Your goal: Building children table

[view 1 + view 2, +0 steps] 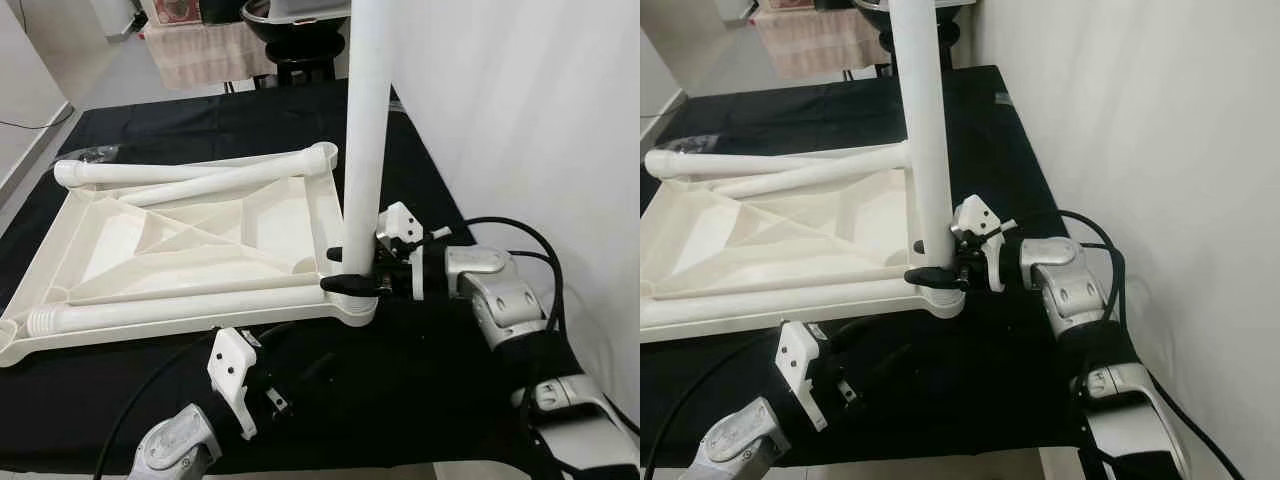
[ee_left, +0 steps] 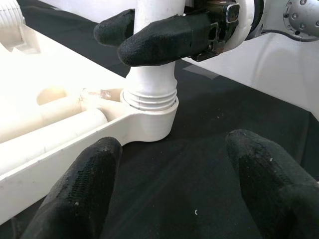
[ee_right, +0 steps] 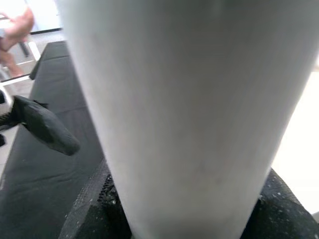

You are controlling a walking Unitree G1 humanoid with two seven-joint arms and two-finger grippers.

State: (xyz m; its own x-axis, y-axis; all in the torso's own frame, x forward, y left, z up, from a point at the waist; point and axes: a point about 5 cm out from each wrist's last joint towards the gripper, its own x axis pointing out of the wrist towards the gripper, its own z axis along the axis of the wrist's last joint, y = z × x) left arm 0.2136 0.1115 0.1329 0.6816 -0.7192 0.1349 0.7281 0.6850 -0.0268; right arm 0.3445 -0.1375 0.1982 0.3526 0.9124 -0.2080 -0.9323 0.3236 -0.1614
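The white children's tabletop (image 1: 110,245) lies upside down on a black cloth. One white leg (image 1: 365,130) stands upright in the near right corner socket (image 2: 152,117). My right gripper (image 1: 347,270) is shut on this leg just above the socket, and the leg (image 3: 184,114) crowds the right wrist view. Three loose legs rest on the tabletop: along the far edge (image 1: 190,170), on a diagonal (image 1: 225,185), and along the near edge (image 1: 180,305). My left gripper (image 2: 174,164) is open, low over the cloth just in front of that corner, its fingers (image 2: 84,184) holding nothing.
A white wall (image 1: 520,120) runs close along the right of the cloth-covered surface (image 1: 420,400). Behind it stand a black stool (image 1: 300,40) and a pinkish draped cloth (image 1: 200,50). The surface's front edge (image 1: 400,467) is near my arms.
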